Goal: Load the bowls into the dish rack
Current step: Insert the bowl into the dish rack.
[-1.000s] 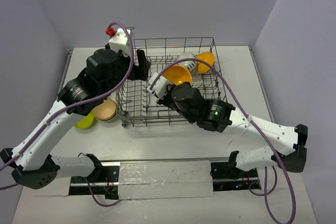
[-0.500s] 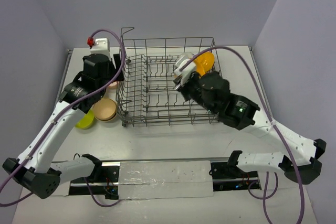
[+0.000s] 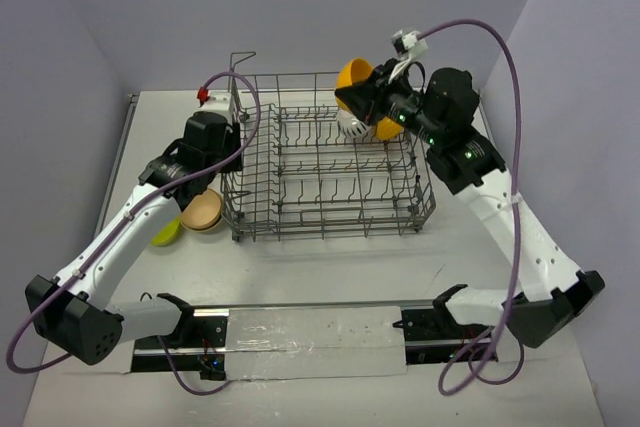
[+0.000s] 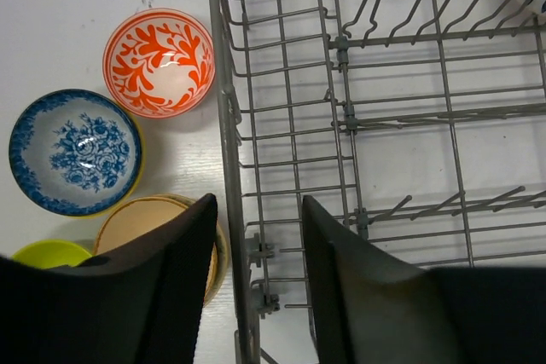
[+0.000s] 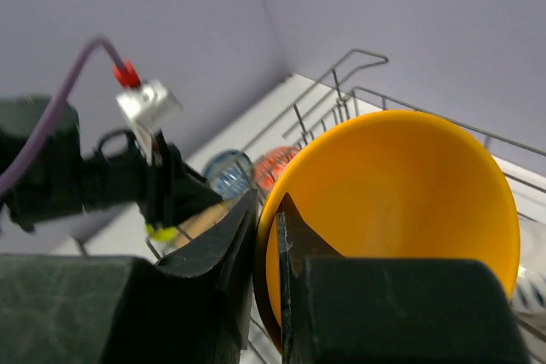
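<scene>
My right gripper (image 3: pixel 358 95) is shut on the rim of an orange-yellow bowl (image 3: pixel 351 74) (image 5: pixel 401 202), holding it high over the far right of the dish rack (image 3: pixel 330 223). Below it in the rack stand a second orange-yellow bowl (image 3: pixel 392 127) and a white striped bowl (image 3: pixel 349 123). My left gripper (image 4: pixel 256 206) is open and points down astride the rack's left wall (image 4: pixel 223 125). On the table to the left of the rack lie a red-and-white bowl (image 4: pixel 159 61), a blue-patterned bowl (image 4: pixel 74 151), a tan bowl (image 4: pixel 149 228) and a lime green bowl (image 4: pixel 47 253).
The rack's raised handle (image 3: pixel 243 57) stands at its far left corner. Rows of upright tines (image 4: pixel 409 14) fill the rack floor. Purple cables (image 3: pixel 500 97) loop off both wrists. Walls close in behind and on both sides of the table.
The right arm has lifted the orange-yellow bowl from the rack's middle up to its far right corner. The left arm has come down and to the left, onto the rack's left wall, and its jaws have narrowed.
</scene>
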Robot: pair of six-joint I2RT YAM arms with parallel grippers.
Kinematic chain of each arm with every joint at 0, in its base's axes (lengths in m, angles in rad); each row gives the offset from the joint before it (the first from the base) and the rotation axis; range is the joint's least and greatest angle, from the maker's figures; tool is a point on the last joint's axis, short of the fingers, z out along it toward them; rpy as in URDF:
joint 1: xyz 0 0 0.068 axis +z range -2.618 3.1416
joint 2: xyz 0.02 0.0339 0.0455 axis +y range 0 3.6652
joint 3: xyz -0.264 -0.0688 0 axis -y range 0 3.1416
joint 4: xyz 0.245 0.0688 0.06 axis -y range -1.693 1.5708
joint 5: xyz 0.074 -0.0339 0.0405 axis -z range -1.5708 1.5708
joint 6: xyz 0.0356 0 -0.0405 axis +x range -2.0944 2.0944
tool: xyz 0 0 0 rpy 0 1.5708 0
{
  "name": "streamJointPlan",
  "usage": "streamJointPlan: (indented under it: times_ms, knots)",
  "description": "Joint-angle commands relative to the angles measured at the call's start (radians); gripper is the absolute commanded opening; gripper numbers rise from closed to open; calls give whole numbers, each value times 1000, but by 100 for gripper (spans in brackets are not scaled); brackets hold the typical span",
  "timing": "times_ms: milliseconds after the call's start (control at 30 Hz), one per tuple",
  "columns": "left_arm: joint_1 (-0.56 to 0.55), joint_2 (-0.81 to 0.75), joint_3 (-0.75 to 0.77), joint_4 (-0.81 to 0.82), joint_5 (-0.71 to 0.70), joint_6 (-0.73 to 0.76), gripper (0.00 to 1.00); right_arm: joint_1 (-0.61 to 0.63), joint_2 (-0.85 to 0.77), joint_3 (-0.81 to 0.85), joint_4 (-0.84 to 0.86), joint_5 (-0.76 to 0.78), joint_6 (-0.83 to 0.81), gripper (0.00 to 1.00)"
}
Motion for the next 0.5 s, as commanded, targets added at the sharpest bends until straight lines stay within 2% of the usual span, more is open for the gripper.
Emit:
streamJointPlan:
  times_ms: [0, 33, 100, 233, 333, 467]
  knots:
    - [8, 6, -21, 47, 22, 18, 43, -104, 48, -36, 338, -266, 299, 0]
    - [9, 5, -27, 50, 26, 21, 34, -138, 66, -47, 446, -289, 401, 0]
    - [11, 2, -36, 52, 33, 25, 27, -158, 130, -59, 531, -334, 524, 0]
    - [11, -7, -56, 61, 40, 35, 16, -167, 213, -84, 715, -334, 655, 0]
    - [11, -11, -68, 69, 37, 41, 1, -170, 262, -128, 829, -287, 756, 0]
    - [11, -14, -77, 72, 45, 47, 0, -169, 310, -188, 952, -233, 839, 0]
